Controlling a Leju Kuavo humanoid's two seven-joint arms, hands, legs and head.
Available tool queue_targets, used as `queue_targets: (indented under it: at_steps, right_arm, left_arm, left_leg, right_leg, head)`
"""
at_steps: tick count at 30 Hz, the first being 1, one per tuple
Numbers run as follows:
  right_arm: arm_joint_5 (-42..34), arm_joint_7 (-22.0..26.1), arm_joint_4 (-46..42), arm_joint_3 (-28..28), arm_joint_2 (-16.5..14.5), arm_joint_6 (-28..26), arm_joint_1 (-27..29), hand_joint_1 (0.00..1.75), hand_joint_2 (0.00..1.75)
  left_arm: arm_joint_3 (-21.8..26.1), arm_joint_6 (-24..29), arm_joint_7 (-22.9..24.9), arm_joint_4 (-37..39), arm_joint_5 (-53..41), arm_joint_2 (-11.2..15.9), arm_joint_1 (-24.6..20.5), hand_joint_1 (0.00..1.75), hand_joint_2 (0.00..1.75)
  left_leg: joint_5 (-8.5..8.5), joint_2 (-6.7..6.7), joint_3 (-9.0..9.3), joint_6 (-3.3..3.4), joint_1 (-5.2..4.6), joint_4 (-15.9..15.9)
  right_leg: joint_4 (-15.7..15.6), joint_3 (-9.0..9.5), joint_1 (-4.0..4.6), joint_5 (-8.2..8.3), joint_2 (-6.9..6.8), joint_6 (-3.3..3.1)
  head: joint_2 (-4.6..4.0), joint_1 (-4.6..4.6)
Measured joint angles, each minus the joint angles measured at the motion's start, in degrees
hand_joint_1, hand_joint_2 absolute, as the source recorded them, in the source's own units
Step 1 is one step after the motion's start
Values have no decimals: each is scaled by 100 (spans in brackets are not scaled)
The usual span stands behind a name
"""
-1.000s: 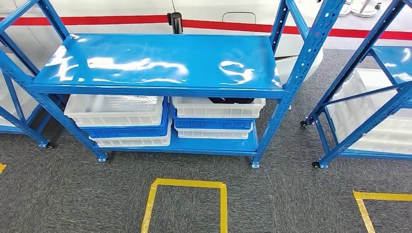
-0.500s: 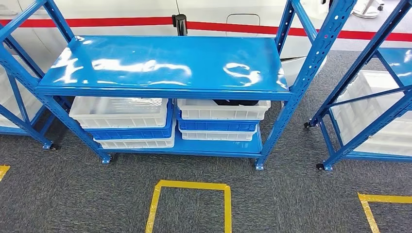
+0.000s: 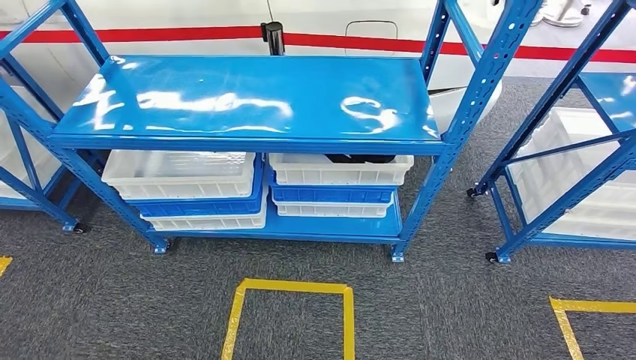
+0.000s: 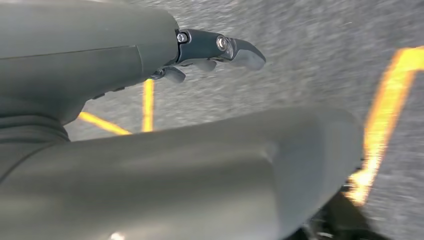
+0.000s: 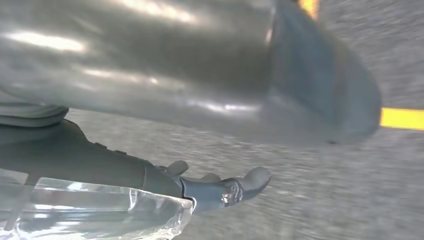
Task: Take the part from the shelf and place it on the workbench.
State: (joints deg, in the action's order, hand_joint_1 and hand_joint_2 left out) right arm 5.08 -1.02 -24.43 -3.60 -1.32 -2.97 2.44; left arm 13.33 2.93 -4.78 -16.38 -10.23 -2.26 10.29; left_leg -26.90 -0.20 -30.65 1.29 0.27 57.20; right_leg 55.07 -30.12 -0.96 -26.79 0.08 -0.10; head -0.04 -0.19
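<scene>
A blue metal shelf [image 3: 247, 139] stands ahead of me in the head view. On its lower level two stacks of white and blue bins sit side by side. A dark part [image 3: 361, 158] lies in the top white bin [image 3: 337, 171] of the right stack, mostly hidden under the upper board. My left hand [image 4: 125, 55] hangs over the grey carpet with its fingers [image 4: 235, 50] stretched out and nothing in it. My right hand [image 5: 165, 100] also hangs above the carpet, fingers [image 5: 240, 187] extended and holding nothing.
The left stack's top white bin [image 3: 180, 174] looks empty. A second blue shelf [image 3: 570, 172] with white bins stands at the right, another at the far left. A yellow tape square [image 3: 291, 289] marks the carpet before the shelf. A black post [image 3: 273, 36] rises behind.
The whole head picture has swayed a little right and back left, so the camera moved. The shelf, bins and part stay where they were.
</scene>
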Motion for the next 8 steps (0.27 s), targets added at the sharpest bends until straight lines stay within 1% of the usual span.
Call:
queue_targets:
  at_steps: [2, 3, 4, 5, 6, 7, 8]
  right_arm:
    - [-110, 14, -79, 40, 8, 62, 1, 0, 0]
    - [-167, 19, -88, 61, 19, 93, 35, 0, 0]
    - [-216, 25, -76, 81, 30, 119, 95, 0, 0]
    - [-259, 29, -47, 99, 40, 143, 175, 0, 0]
    - [-294, 33, 5, 113, 49, 163, 273, 0, 0]
    - [-321, 37, 76, 121, 52, 178, 381, 0, 0]
    - [-334, 37, 115, 125, 53, 187, 434, 0, 0]
  left_arm:
    - [-231, -57, 100, 1, 227, 44, 73, 0, 0]
    - [-344, -89, 151, -35, 343, 59, 77, 0, 0]
    - [-448, -116, 191, -94, 446, 71, 57, 0, 0]
    - [-541, -142, 226, -174, 531, 75, 12, 0, 0]
    - [-617, -159, 253, -268, 598, 77, -54, 0, 0]
    - [-678, -172, 275, -370, 649, 80, -134, 0, 0]
    - [-708, -176, 286, -420, 673, 81, -176, 0, 0]
  left_leg:
    - [12, -8, 25, 91, -37, -57]
    - [46, -10, 46, 137, -34, -103]
    - [88, -10, 67, 191, -28, -160]
    - [128, -8, 84, 234, -18, -214]
    - [149, -6, 89, 259, -11, -242]
    - [153, -6, 82, 277, -17, -248]
    - [153, -6, 79, 277, -20, -248]
  right_leg:
    - [-18, -14, 13, -11, -21, 83]
    - [12, -9, 14, -26, -30, 112]
    - [122, -48, 18, -93, -32, 115]
    - [351, -148, 20, -222, -29, 96]
    - [706, -316, 12, -406, -22, 64]
    - [1123, -532, 7, -606, -16, 40]
    - [1353, -651, 2, -713, -15, 29]
  head:
    - [-1, 2]
    - [-1, 3]
    - [-1, 7]
    - [0, 15]
    - [0, 25]
    - [1, 31]
    - [1, 37]
